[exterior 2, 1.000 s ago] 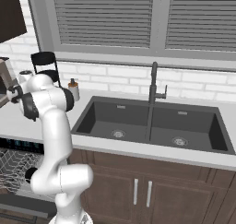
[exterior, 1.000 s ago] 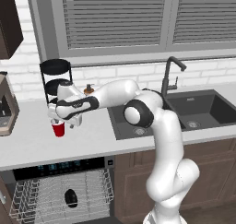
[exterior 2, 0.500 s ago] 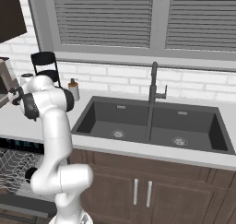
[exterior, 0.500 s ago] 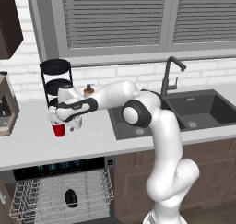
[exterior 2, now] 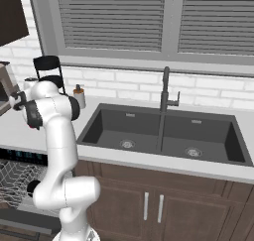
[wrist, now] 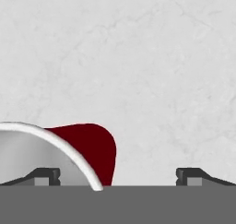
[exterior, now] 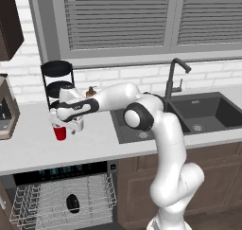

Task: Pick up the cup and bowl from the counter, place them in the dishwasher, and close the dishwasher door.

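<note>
Red cup [exterior: 60,133] on grey-white counter [exterior: 33,151]

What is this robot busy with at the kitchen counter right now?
The white arm reaches left over the counter and holds its open gripper around one wall of the red cup, which stands upright on the counter. In the hand view the cup's white rim sits by one fingertip, off centre between the open jaws, so nothing is gripped yet. Below, the dishwasher is open with its white rack pulled out, and the black bowl already lies in it.
</note>
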{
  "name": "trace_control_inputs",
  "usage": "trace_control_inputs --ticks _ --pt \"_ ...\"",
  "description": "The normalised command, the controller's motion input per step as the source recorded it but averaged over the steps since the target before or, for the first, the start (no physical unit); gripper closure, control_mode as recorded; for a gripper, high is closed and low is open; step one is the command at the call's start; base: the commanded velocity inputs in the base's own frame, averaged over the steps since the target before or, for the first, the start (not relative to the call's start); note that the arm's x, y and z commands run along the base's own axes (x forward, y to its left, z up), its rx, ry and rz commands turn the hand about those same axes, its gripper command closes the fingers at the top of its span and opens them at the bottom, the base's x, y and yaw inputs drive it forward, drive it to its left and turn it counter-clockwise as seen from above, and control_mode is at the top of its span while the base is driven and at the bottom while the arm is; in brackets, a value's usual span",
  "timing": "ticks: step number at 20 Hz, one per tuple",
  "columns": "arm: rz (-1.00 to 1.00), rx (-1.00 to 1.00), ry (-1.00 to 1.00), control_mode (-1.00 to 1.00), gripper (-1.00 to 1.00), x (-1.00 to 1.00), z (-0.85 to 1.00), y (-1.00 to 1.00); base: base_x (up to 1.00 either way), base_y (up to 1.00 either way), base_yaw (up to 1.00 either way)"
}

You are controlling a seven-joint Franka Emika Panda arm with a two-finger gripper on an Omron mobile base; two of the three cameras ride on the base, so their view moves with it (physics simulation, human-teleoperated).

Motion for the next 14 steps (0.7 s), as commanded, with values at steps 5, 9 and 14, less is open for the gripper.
trace_control_inputs --ticks 5,9,14 --pt "0.0 0.0 0.0 -1.0 1.0 0.0 0.0 0.0 0.0 0.0 0.0" --pt "0.0 0.0 0.0 -1.0 1.0 0.0 0.0 0.0 0.0 0.0 0.0" --pt "0.0 0.0 0.0 -1.0 1.0 -0.01 0.0 0.0 0.0 0.0 0.0"
